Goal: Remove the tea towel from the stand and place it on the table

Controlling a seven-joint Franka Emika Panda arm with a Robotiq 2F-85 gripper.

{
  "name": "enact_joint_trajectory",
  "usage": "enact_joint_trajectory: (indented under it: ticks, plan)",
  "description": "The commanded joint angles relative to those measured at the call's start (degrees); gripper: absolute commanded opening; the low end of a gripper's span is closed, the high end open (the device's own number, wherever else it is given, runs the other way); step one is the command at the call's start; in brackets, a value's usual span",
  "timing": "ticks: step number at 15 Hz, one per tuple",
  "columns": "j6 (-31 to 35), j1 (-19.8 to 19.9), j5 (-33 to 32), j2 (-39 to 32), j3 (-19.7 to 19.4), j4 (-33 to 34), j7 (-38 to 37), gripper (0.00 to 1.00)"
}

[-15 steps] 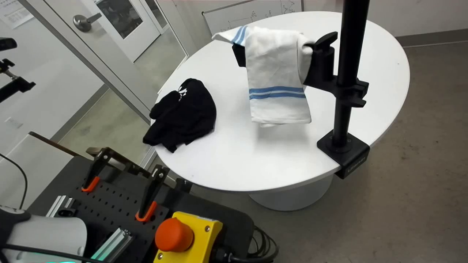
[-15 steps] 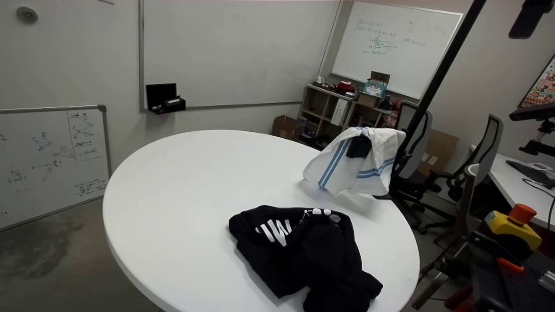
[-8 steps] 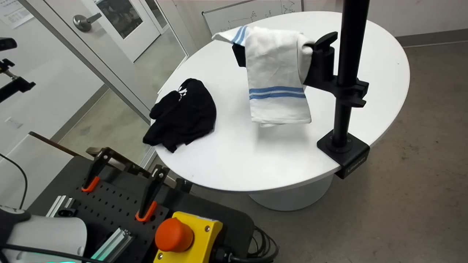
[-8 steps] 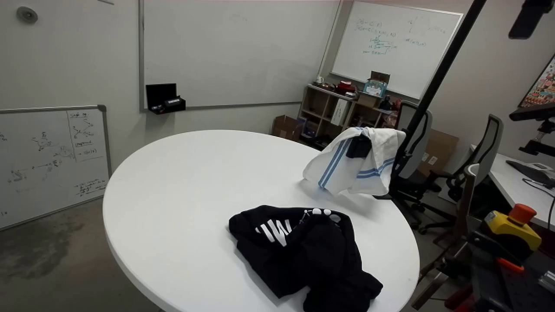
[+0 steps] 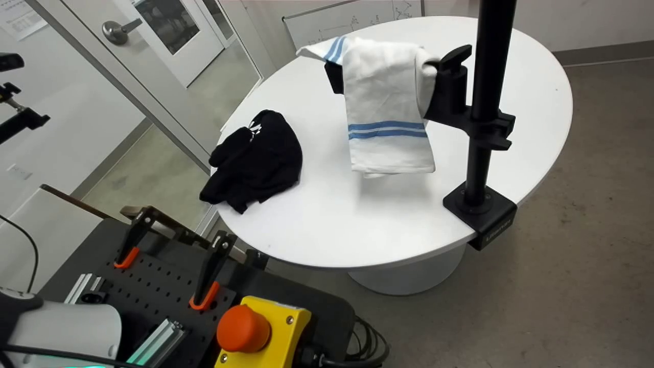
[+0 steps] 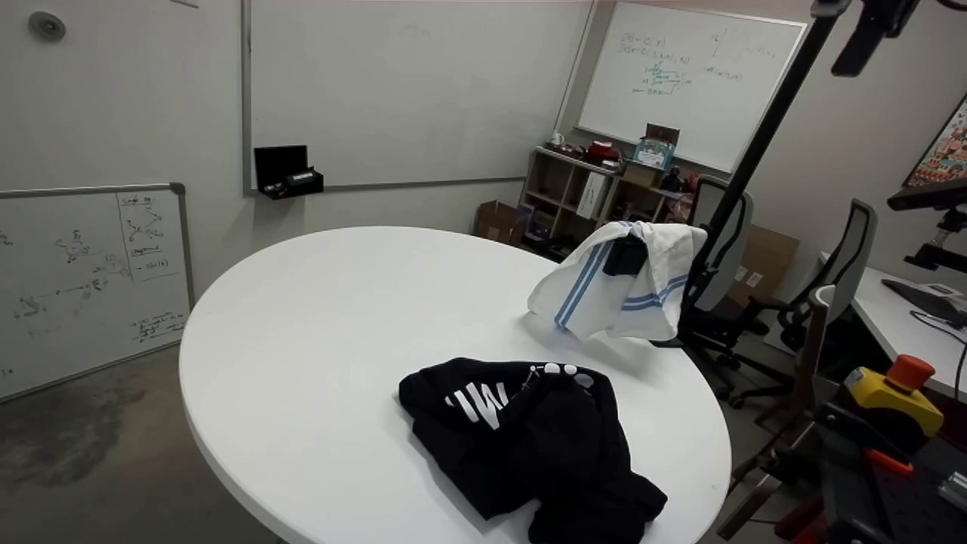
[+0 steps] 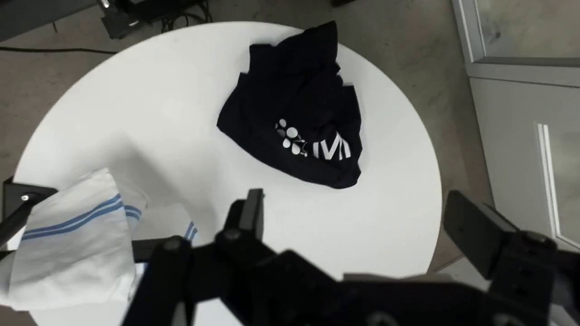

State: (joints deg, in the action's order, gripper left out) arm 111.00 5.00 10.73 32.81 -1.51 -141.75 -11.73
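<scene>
The white tea towel with blue stripes [image 5: 386, 97] hangs draped over the black horizontal arm of the stand [image 5: 490, 66], above the white round table [image 5: 306, 225]. The towel [image 6: 672, 253], stand [image 6: 778, 113] and table [image 6: 325, 340] also show in an exterior view. In the wrist view the towel [image 7: 74, 258] is at the lower left, left of my gripper [image 7: 355, 208]. The gripper is wide open with nothing between its fingers, high above the table [image 7: 149, 95]. A dark part of the gripper [image 6: 865, 45] shows at the top right of an exterior view; the rest is cut off.
A crumpled black garment with white print [image 5: 260, 161] lies on the table near the towel; it also shows in the wrist view [image 7: 290, 90]. A yellow box with a red button [image 5: 273, 332] and clamps [image 5: 209, 271] are on the dark robot bench. The stand's pole rises at the table edge.
In an exterior view the dark gripper part at the top right has moved left, with more of the arm coming into view. Towel, stand and black garment have not moved.
</scene>
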Motion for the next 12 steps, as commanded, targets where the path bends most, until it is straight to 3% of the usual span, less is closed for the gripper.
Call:
enact_joint_trajectory:
  ticks: [1,7,12]
  plan:
    - [1.9,2.3,-3.2,-5.8,-2.8,4.4,3.6,1.00]
    - [4.1,3.4,-2.9,-16.7,-10.6,11.1,17.0,1.00]
    - [9.7,3.8,-1.9,-27.8,-12.8,15.9,23.2,1.00]
